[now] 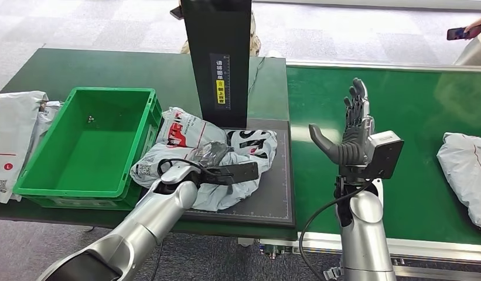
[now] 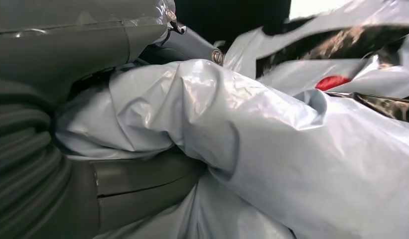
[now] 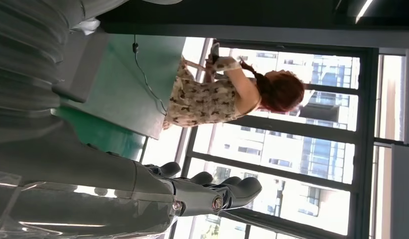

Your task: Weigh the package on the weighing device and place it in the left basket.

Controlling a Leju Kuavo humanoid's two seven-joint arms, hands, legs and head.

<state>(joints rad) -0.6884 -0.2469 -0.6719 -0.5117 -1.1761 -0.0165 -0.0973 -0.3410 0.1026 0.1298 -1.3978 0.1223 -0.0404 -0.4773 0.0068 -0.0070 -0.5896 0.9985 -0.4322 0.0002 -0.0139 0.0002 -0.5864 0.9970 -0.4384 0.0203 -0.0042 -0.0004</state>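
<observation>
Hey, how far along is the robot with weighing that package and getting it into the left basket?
Done: the grey package lies on the black weighing device, so it has reached the scale. In hand: the left hand grips it, the film bunched between thumb and fingers in the left wrist view. The right hand is raised, open and holding nothing. Left: lifting the package into the green basket, which holds no package yet.

A dark green table [image 1: 109, 67] carries a green basket [image 1: 88, 142], white bags [image 1: 12, 132] beside it and a black scale [image 1: 279, 187], next to a green conveyor [image 1: 413, 111] bearing another package [image 1: 467, 167].
</observation>
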